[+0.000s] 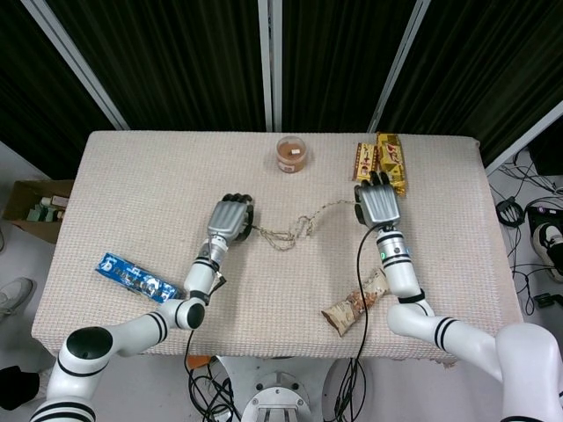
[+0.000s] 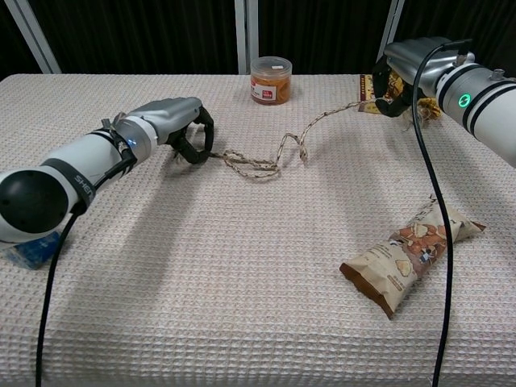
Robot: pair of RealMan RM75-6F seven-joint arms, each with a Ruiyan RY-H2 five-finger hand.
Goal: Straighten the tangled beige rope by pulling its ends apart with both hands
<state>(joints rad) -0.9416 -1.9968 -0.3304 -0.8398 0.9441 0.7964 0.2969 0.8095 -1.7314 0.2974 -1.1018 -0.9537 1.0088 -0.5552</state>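
Note:
The beige rope (image 1: 288, 235) lies across the middle of the table, with a loose tangle (image 2: 256, 166) at its centre. My left hand (image 1: 230, 218) rests on the cloth at the rope's left end, its fingers (image 2: 198, 142) curled around that end. My right hand (image 1: 379, 201) holds the right end, and in the chest view that hand (image 2: 409, 59) keeps the end raised above the table. From the tangle the rope climbs in a slack line toward the right hand.
An orange-filled jar (image 1: 291, 154) stands at the back centre. Yellow and red snack bars (image 1: 383, 163) lie just behind the right hand. A brown snack bag (image 2: 411, 253) sits front right and a blue packet (image 1: 132, 274) front left, on the beige table (image 1: 264, 308).

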